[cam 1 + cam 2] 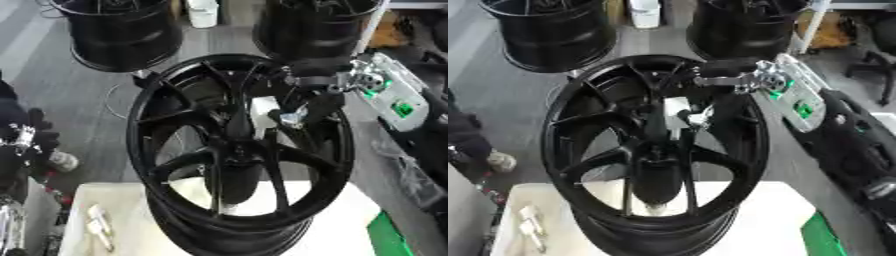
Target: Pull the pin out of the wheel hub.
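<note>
I have the black wheel hub [241, 150] square in front of me, lying face up on a white table [96, 195] at the near edge, its spokes fanning out from a dark centre boss. It fills most of what I see in both eyes.

My right arm comes in from the far right, its silver and green-marked wrist section lying just beyond the rim. The right hand [710, 107] reaches over the far right part of the rim and down among the spokes. Its fingers are black against a black wheel, so I cannot tell whether they are spread or closed round anything.

Just at the hand, between two far-right spokes, I see a small silvery piece [699, 118] in front of a white block at the wheel's spokes. That may be the pin, but I cannot make out its shape, nor whether the hand is touching it or only beside it.

My left hand shows at the far left edge.

On the table to the near left of the hub lie two small white pieces [98, 225], well apart from the hand. A green strip [389, 235] shows at the table's near right. Beyond, on the grey floor, stand two more black wheels [118, 30], one far left and one far right.
</note>
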Tool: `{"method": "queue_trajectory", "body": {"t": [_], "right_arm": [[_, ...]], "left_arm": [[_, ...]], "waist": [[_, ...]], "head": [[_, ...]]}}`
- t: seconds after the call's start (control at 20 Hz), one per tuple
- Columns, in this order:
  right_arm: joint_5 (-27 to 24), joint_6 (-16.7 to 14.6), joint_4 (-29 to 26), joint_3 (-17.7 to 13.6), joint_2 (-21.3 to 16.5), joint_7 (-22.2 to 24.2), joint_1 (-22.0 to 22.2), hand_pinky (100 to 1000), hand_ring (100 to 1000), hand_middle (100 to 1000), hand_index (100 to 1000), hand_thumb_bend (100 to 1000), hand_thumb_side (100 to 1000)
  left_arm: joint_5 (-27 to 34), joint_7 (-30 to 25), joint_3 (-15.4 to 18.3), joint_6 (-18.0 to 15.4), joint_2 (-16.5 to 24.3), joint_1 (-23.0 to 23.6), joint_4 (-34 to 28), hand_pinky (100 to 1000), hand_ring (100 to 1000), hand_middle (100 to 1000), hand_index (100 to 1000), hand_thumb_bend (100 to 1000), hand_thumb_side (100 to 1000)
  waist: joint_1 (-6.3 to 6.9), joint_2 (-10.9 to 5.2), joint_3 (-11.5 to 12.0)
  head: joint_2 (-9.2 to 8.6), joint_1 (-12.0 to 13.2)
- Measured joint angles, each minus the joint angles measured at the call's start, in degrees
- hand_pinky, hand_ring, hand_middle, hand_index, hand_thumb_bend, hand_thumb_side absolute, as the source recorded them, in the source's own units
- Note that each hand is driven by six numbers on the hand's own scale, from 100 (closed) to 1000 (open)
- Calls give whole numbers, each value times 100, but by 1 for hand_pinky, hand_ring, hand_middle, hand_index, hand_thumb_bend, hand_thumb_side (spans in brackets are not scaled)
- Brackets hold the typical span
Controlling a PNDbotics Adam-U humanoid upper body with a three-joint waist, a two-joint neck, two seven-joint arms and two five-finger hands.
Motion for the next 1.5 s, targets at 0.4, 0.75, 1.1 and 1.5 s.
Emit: {"method": "queue_trajectory", "body": {"t": [0.4, 0.75, 1.1, 1.5], "right_arm": [[225, -52, 3, 21, 63, -52, 45, 827, 829, 808, 943, 100, 584], [264, -82, 21, 7, 121, -82, 42, 806, 755, 574, 842, 100, 379], [-152, 0, -68, -135, 137, 0, 41, 757, 618, 360, 530, 100, 202], [-558, 56, -107, -258, 137, 56, 1, 734, 566, 295, 464, 100, 167]], "left_arm": [[-1, -1, 0, 1, 0, 0, 0, 682, 619, 609, 745, 590, 595], [-1, -1, 0, 1, -1, 0, 0, 682, 619, 610, 745, 589, 596], [-1, -1, 0, 1, -2, 0, 0, 682, 619, 610, 745, 589, 596], [-1, -1, 0, 2, -3, -2, 0, 682, 618, 610, 745, 589, 595]], "waist": [[-1, 2, 10], [-1, 4, 11], [1, 7, 7], [2, 7, 9]], "head": [[0, -6], [0, -13], [0, -14], [0, -14]]}}
